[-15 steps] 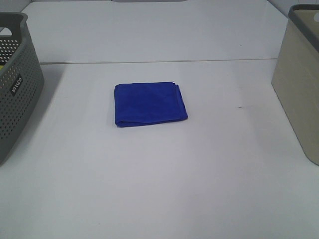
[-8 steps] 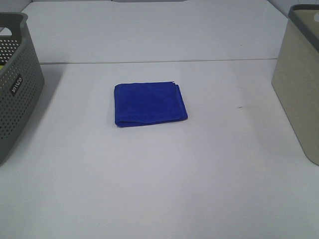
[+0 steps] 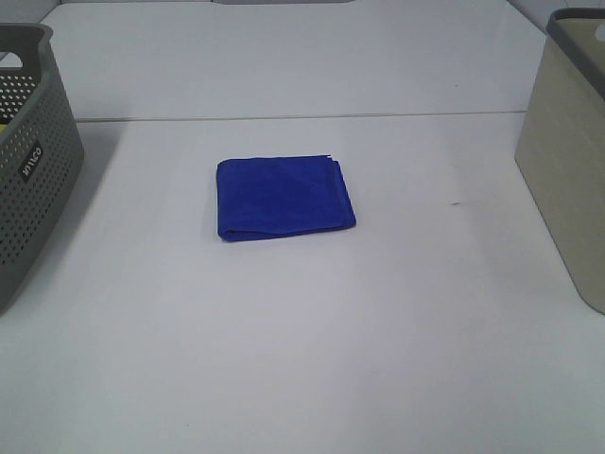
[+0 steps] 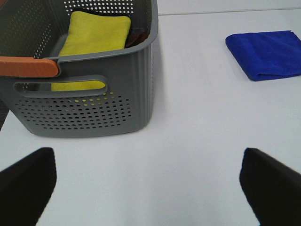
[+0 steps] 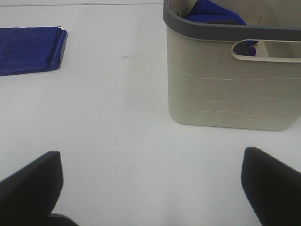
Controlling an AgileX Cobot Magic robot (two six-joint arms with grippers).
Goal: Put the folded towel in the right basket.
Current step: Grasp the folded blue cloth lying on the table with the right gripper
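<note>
**Inspector:** Grippers first. Your right gripper [image 5: 150,188] has its fingers spread wide with bare table [image 3: 378,331] between them, and it holds nothing. Your left gripper [image 4: 148,188] stands the same, apart and empty.

**Operator:** Which arm do I send?

**Inspector:** The right, in my judgement, since it works on the target's side. Beyond the fingers, the folded towel [image 3: 284,197] lies flat near the middle of the table, well apart from both baskets. Its layered edges face the right basket [image 3: 567,142] (the stack of folds shows plainly in the right wrist view).

**Operator:** And the grasp?

**Inspector:** Come down with the jaws wide and straddle that layered edge. Close deep enough to catch every layer, or the fold is likely to open on the lift. Raise it well above the basket's rim before you carry it across. The right basket already holds a blue cloth [image 5: 214,12], so release above that. Leave the grey left basket [image 3: 28,180] alone.
</note>
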